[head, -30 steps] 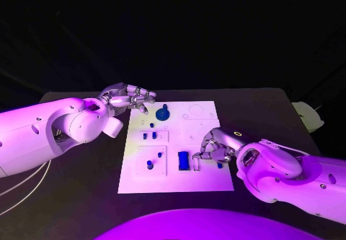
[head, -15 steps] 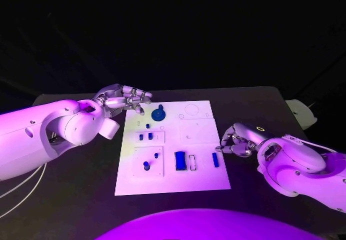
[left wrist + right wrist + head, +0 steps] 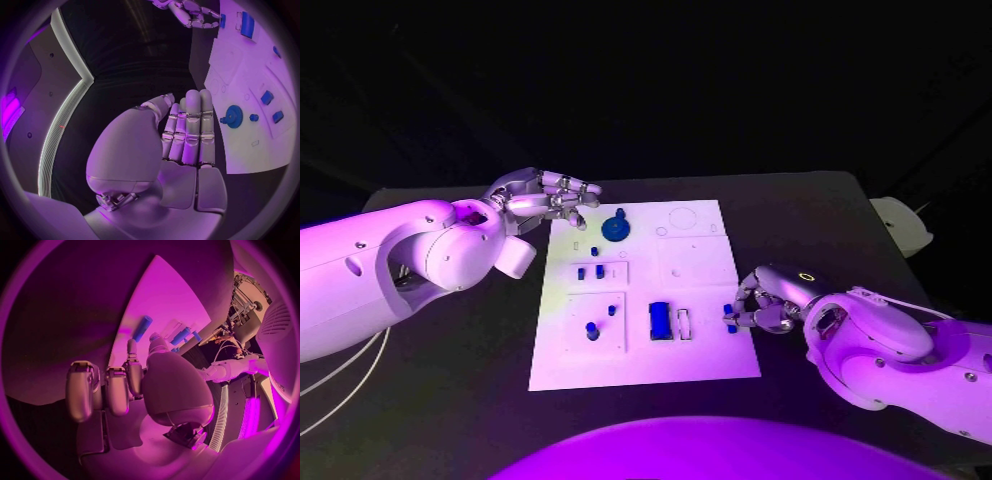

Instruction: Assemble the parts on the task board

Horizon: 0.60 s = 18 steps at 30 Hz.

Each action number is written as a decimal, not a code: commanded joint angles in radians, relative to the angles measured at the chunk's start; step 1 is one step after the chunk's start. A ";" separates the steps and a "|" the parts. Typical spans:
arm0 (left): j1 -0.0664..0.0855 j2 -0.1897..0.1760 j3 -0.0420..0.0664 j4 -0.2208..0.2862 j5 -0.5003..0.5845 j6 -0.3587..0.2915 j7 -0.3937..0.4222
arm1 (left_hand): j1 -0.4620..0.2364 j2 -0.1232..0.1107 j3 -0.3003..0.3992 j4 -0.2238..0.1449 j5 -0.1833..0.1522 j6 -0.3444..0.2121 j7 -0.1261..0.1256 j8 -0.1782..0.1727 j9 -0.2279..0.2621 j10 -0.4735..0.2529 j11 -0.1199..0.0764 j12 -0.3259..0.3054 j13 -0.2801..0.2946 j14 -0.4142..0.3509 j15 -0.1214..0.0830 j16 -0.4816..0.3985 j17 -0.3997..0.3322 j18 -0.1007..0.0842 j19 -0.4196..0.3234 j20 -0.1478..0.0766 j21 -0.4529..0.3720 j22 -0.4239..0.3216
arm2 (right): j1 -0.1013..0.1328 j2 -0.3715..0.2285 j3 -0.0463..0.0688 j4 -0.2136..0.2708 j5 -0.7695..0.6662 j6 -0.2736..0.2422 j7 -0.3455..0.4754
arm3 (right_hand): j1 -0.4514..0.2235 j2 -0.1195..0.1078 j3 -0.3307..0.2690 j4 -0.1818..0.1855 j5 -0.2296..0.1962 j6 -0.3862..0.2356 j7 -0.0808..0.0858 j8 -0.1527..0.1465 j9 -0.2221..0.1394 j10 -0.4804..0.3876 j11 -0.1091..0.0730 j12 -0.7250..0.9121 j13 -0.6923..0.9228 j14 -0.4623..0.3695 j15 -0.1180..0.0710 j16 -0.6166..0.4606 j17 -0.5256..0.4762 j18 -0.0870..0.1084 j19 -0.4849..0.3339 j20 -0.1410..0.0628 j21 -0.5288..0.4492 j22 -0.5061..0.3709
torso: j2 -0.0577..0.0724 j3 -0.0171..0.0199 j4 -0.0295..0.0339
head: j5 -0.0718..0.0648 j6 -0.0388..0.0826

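Head view: the white board [image 3: 646, 300] lies mid-table [image 3: 459, 340], carrying blue parts, among them a gear [image 3: 616, 229] and a block [image 3: 659, 320]. The left hand [image 3: 542, 197] hovers at the board's far left corner, fingers curled on nothing. The right hand [image 3: 764, 300] sits at the board's right edge, fingertips by a small bar [image 3: 730, 318]; whether it pinches the bar I cannot tell.

Left wrist view: the fingers [image 3: 187, 131] lie close together, empty, beside the gear [image 3: 234, 116].

Right wrist view: the fingers [image 3: 106, 390] curl above the board [image 3: 169, 305].

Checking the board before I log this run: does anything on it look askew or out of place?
Mostly tidy. One small blue part lies at the task board's right edge, right by the right hand; whether the hand holds it is unclear. The left hand holds nothing.
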 commanded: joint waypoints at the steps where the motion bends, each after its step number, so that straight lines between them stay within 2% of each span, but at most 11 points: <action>1: 0.000 0.000 0.001 0.003 0.005 0.016 0.003 | 0.005 0.005 0.006 0.000 -0.001 -0.009 -0.001 0.007 0.002 -0.008 -0.002 0.005 0.001 -0.005 0.004 -0.003 0.001 0.014 0.007 0.001 -0.006 -0.002 | -0.008 0.008 -0.001 -0.004 -0.019 0.017 0.001 | 0.010 0.002 -0.005 0.000 -0.001 -0.008 0.001 -0.004 -0.001 0.001 0.005 -0.004 -0.065 0.074 0.007 -0.006 0.109 -0.011 0.039 0.008 -0.003 0.217 | 0.001 -0.0007 -0.0006 | -0.002 -0.001; 3: 0.000 0.000 0.001 0.002 0.005 0.016 0.003 | 0.005 0.005 0.006 0.000 -0.001 -0.009 -0.001 0.007 0.002 -0.008 -0.002 0.005 0.001 -0.005 0.004 -0.003 0.001 0.014 0.007 0.001 -0.006 -0.002 | -0.013 0.014 -0.001 -0.008 -0.020 0.017 0.001 | 0.009 0.002 -0.005 0.001 -0.001 -0.007 0.002 -0.006 -0.002 0.001 0.006 -0.005 -0.066 0.074 0.008 -0.006 0.108 -0.010 0.038 0.008 -0.006 0.217 | 0.000 -0.0003 -0.0016 | 0.000 -0.002; 7: 0.000 0.000 0.001 0.003 0.005 0.016 0.004 | 0.005 0.005 0.006 0.000 -0.001 -0.009 -0.001 0.007 0.002 -0.008 -0.002 0.005 0.001 -0.005 0.004 -0.003 0.001 0.014 0.007 0.001 -0.006 -0.002 | -0.018 0.023 -0.001 -0.018 -0.021 0.020 0.001 | 0.014 0.004 -0.004 0.000 -0.001 -0.001 0.001 -0.008 -0.005 0.000 0.006 -0.005 -0.066 0.074 0.009 -0.007 0.108 -0.010 0.038 0.010 -0.006 0.216 | 0.000 -0.0003 0.0008 | -0.002 -0.002; 18: 0.000 -0.003 0.001 0.006 0.005 0.011 0.010 | 0.005 0.005 0.006 0.000 -0.001 -0.009 -0.001 0.007 0.002 -0.008 -0.002 0.006 0.001 -0.005 0.004 -0.003 0.001 0.014 0.008 0.001 -0.006 -0.002 | -0.031 0.051 -0.001 -0.049 -0.045 0.031 -0.001 | 0.026 0.007 -0.002 -0.003 -0.002 0.014 -0.002 -0.012 -0.010 0.000 0.004 -0.006 -0.065 0.074 0.008 -0.006 0.108 -0.010 0.038 0.011 -0.007 0.216 | 0.000 0.0007 -0.0008 | 0.001 -0.007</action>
